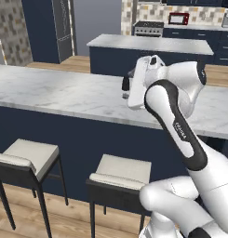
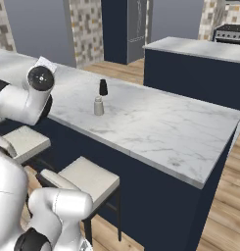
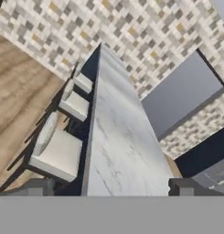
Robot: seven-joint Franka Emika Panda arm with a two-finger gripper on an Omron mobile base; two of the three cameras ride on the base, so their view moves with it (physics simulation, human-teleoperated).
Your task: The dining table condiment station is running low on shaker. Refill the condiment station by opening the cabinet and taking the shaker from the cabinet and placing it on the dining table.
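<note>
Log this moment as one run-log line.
shaker: upright on dining table | gripper: open, off to the side of shaker, holding nothing | placement: looks done

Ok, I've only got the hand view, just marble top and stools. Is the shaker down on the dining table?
Observer: Yes. In the right base view the shaker stands upright on the dining table.
Operator: Where's the end effector relative to it?
Observer: The end effector is off to the side of the shaker, open and not gripping it.
Operator: Is it close to the table's edge?
Observer: No, it sits roughly midway across the top, well back from the stool-side edge.
</note>
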